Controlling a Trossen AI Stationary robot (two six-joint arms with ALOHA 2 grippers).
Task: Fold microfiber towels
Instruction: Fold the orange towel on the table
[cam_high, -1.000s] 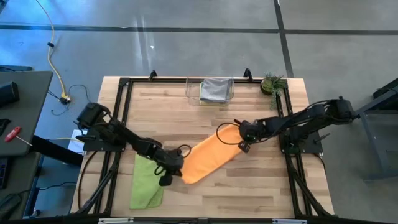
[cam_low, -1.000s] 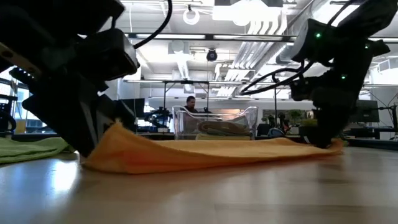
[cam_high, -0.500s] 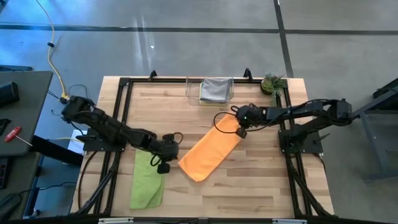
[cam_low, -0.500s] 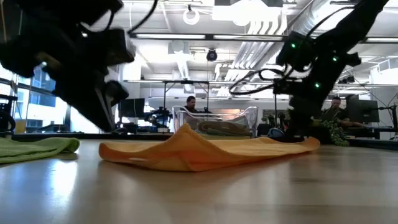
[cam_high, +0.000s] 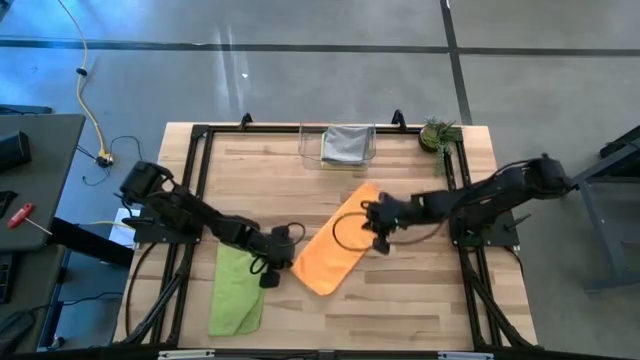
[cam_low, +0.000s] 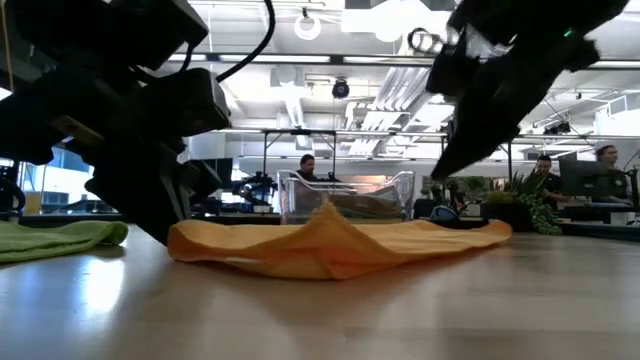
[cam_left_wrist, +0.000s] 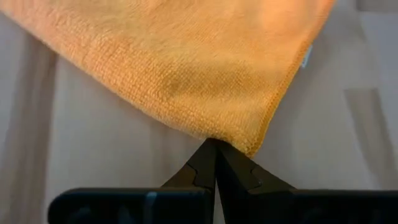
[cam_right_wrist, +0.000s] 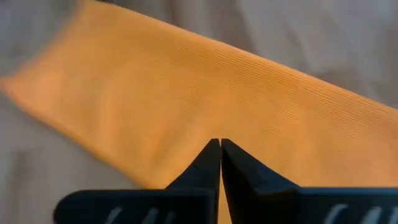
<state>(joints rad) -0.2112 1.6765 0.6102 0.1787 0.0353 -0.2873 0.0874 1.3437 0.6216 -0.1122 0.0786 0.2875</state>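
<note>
High view: soft orange microfiber towel, folded into a strip, lies at table centre; lime green microfiber towel at 8 o'clock, grey one in clear plastic bin at 12 o'clock. Low view: light, limp cloth humps mid-span. Wrist views: left gripper, clenched, touches a corner, the best hold; right gripper, clenched, over mid-cloth, grasps nothing
</note>
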